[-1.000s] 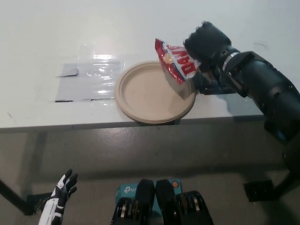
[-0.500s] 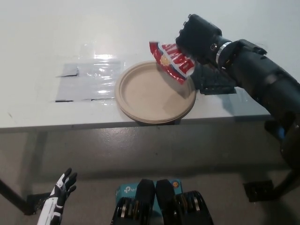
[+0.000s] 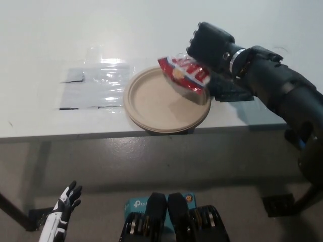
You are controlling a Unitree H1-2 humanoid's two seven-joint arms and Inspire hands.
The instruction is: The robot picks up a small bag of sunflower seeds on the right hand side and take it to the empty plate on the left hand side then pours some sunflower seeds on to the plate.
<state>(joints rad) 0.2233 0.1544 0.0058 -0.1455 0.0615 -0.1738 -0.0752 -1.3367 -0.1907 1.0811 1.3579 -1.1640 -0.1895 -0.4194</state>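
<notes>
My black right hand (image 3: 211,44) is shut on a small red and white bag of sunflower seeds (image 3: 182,74). The bag hangs tilted over the upper right part of the tan paper plate (image 3: 154,106), its lower end pointing left and down. The plate sits near the front edge of the white table and looks bare, with no seeds visible on it. My white left hand (image 3: 61,217) rests low at the bottom left, below the table, fingers spread and holding nothing.
A clear plastic sheet (image 3: 96,86) lies flat on the table left of the plate. A dark object (image 3: 229,91) sits on the table right of the plate, under my right arm. The table's front edge (image 3: 75,132) runs just below the plate.
My right hand has turned, tipping the bag flatter. The left hand has barely moved.
</notes>
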